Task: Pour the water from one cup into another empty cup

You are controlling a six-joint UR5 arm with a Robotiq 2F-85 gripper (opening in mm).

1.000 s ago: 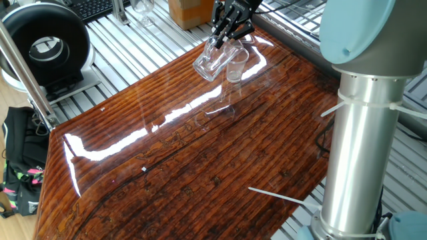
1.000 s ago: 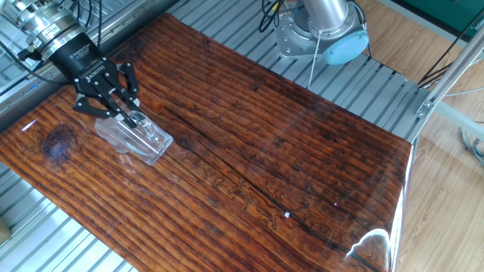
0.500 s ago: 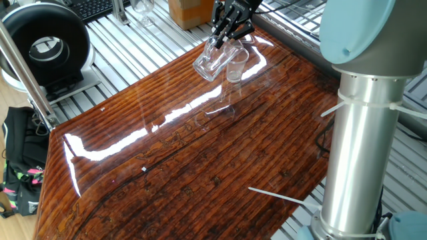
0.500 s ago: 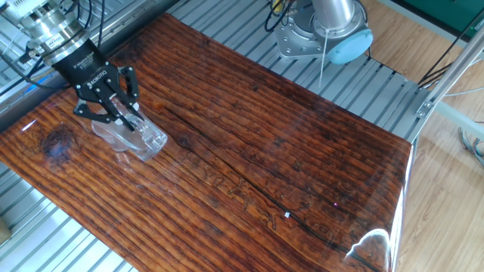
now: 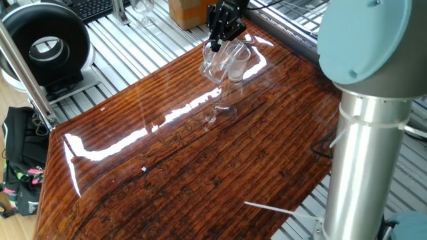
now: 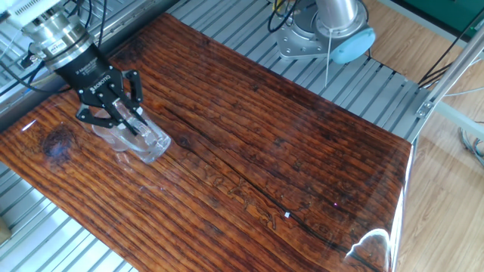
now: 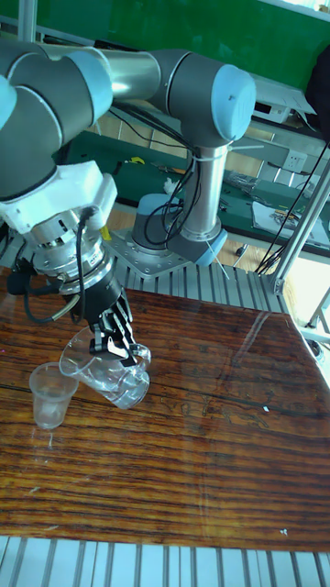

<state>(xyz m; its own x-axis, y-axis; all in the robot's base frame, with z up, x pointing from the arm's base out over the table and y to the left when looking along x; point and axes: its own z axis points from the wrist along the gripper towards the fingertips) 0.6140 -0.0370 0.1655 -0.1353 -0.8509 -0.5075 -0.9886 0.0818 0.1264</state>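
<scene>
My black two-finger gripper (image 7: 115, 344) sits at the left of the tall fixed view, and its jaws are closed on the wide clear glass mug with the thick base (image 7: 103, 375). I hold the mug tipped well over on its side, its open mouth turned toward the small clear tapered cup without a handle (image 7: 49, 393), which stands upright on the reddish-brown wood-grain desk (image 7: 192, 459) at the far left of that view. The mug's rim is just beside the small cup's rim; I cannot tell whether they touch. I cannot make out the water in either vessel; the glass is too clear and too full of reflections.

In one fixed view my gripper (image 5: 221, 35) is at the top centre of the frame, with the tilted mug (image 5: 213, 59) just below it and the small cup (image 5: 237, 64) right next to it on the right. The desk (image 5: 200, 167) shows bright streaks of glare there.

In the other fixed view my gripper (image 6: 115, 113) is in the upper left, over the mug (image 6: 140, 136), which lies slanted near the desk's left corner. The small cup is hard to pick out there behind my fingers.
</scene>
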